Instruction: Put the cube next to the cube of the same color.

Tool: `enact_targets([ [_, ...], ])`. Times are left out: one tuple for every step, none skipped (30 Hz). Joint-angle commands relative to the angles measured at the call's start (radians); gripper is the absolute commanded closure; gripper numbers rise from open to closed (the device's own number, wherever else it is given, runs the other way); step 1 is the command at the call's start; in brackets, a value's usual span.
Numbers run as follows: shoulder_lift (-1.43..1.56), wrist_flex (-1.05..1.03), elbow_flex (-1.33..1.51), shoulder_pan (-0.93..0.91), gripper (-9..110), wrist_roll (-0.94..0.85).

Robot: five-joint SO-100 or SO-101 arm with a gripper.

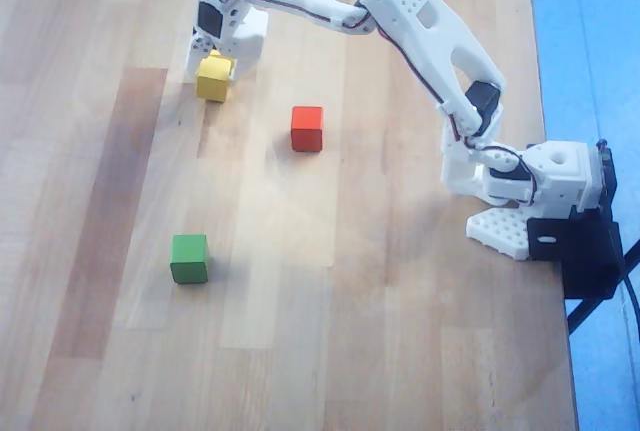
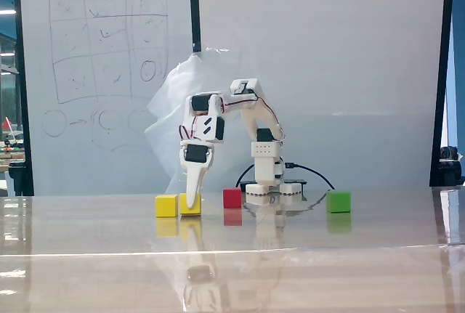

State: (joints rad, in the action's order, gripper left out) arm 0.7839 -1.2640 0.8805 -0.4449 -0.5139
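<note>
Nearest in the fixed view, two yellow cubes sit on the table (image 2: pixel 232 255). The left one (image 2: pixel 166 205) stands free. The right one (image 2: pixel 190 205) is just beside it with the tool (image 2: pixel 193 198) down on it.

From overhead only one yellow cube (image 1: pixel 212 78) shows. The other is presumably hidden under the tool (image 1: pixel 213 51) and wrist. The fingers flank the cube's far end. I cannot tell whether they pinch it or have spread off it.

Red cube (image 2: pixel 232 197) and green cube (image 2: pixel 338 201) lie well apart, further back toward the arm base (image 2: pixel 272 193).

Judged step: placement, nearly done, the pair already side by side. Next move calls for letting go if gripping, then a straight lift without nudging either cube.
</note>
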Motion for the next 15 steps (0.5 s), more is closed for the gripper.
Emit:
enact_targets([
  [0.055,-0.018,-0.086,-0.011,90,0.006],
  [0.057,-0.018,-0.094,-0.011,89,0.006],
  [0.058,-0.017,-0.097,-0.011,89,0.005],
  [0.058,-0.017,-0.097,-0.011,87,0.002],
  [0.060,-0.017,-0.097,-0.012,85,0.003],
  [0.060,-0.017,-0.097,-0.012,83,0.006],
  [0.061,-0.018,-0.097,-0.012,81,0.006],
  [0.069,-0.025,-0.097,-0.012,78,0.008],
  [0.080,-0.028,-0.097,-0.012,75,0.008],
  [0.092,-0.028,-0.097,-0.014,72,0.008],
  [0.106,-0.028,-0.097,-0.014,70,0.008],
  [0.123,-0.028,-0.097,-0.020,68,0.008],
  [0.141,-0.031,-0.097,-0.031,66,0.008],
  [0.163,-0.034,-0.097,-0.041,64,0.008],
  [0.189,-0.038,-0.091,-0.054,63,0.008],
])
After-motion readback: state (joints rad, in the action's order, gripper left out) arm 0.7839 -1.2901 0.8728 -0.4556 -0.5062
